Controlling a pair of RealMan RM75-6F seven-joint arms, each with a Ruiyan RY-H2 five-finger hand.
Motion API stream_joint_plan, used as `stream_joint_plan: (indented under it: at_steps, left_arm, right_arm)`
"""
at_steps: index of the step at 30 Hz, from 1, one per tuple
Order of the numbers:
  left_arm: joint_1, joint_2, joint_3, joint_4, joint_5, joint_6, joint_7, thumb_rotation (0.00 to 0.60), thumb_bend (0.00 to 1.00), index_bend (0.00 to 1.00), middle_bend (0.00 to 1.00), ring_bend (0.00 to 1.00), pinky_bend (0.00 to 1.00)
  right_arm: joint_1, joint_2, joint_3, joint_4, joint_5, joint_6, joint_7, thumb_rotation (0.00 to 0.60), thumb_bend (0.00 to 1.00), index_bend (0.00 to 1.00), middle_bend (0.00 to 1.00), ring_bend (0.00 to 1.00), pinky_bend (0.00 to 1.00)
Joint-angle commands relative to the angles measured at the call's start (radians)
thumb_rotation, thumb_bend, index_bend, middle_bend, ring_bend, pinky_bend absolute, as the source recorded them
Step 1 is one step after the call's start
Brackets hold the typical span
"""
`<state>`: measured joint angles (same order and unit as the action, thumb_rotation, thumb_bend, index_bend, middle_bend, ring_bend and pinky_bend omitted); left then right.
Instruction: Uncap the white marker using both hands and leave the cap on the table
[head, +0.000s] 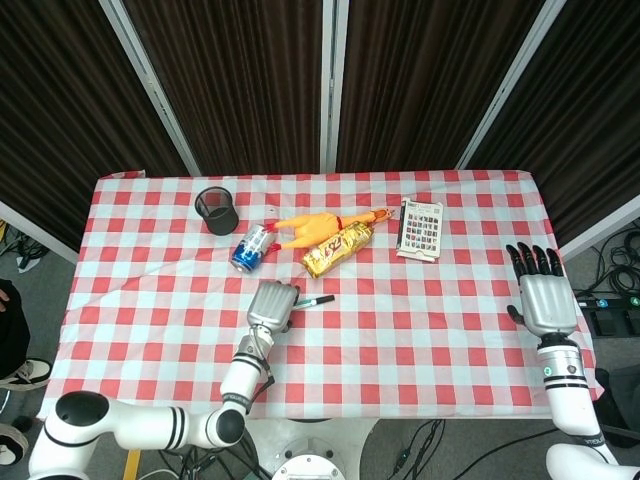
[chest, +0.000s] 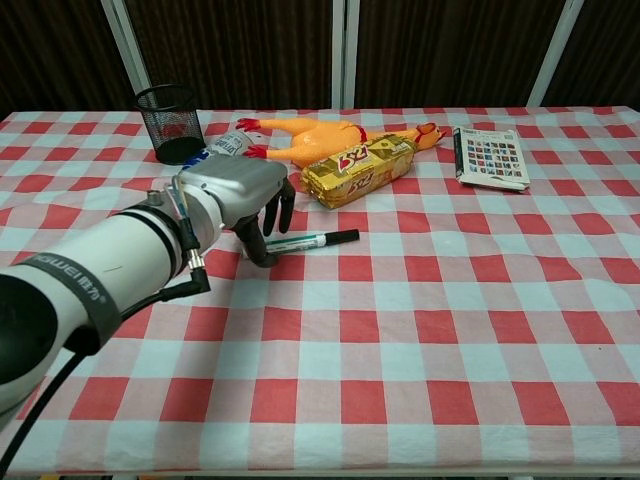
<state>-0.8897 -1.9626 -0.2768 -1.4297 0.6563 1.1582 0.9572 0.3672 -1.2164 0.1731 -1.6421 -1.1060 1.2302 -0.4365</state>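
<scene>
The white marker (chest: 308, 240) lies flat on the checked cloth, its black cap (chest: 345, 236) pointing right. My left hand (chest: 238, 193) hangs over the marker's left end, fingers (chest: 283, 207) curled down behind it and the thumb in front, touching the cloth. The marker's left end is hidden under the hand, and no firm grip shows. From above, the left hand (head: 273, 304) covers only the left part of the marker (head: 318, 299). My right hand (head: 545, 299) hovers with fingers spread at the table's right edge, holding nothing and far from the marker.
Behind the marker lie a gold snack pack (chest: 360, 168), a rubber chicken (chest: 300, 135) and a blue can (head: 250, 247). A black mesh cup (chest: 168, 122) stands at the back left. A printed card box (chest: 490, 157) sits at the back right.
</scene>
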Motion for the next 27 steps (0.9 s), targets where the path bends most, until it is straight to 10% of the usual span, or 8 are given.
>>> stream_joint_plan:
  at_steps: [1, 27]
  left_arm:
    - [-0.012, -0.015, 0.001, 0.025, -0.003, -0.004, 0.004, 0.6, 0.22, 0.48, 0.48, 0.46, 0.55]
    - [-0.045, -0.075, -0.005, 0.198, -0.034, -0.053, 0.013, 0.6, 0.25, 0.51, 0.53, 0.5, 0.58]
  right_arm:
    - [0.0, 0.003, -0.001, 0.0, 0.0, 0.002, 0.002, 0.6, 0.11, 0.0, 0.04, 0.0, 0.0]
    - [0.003, -0.002, -0.013, 0.037, 0.012, -0.023, 0.035, 0.6, 0.11, 0.0, 0.02, 0.0, 0.0]
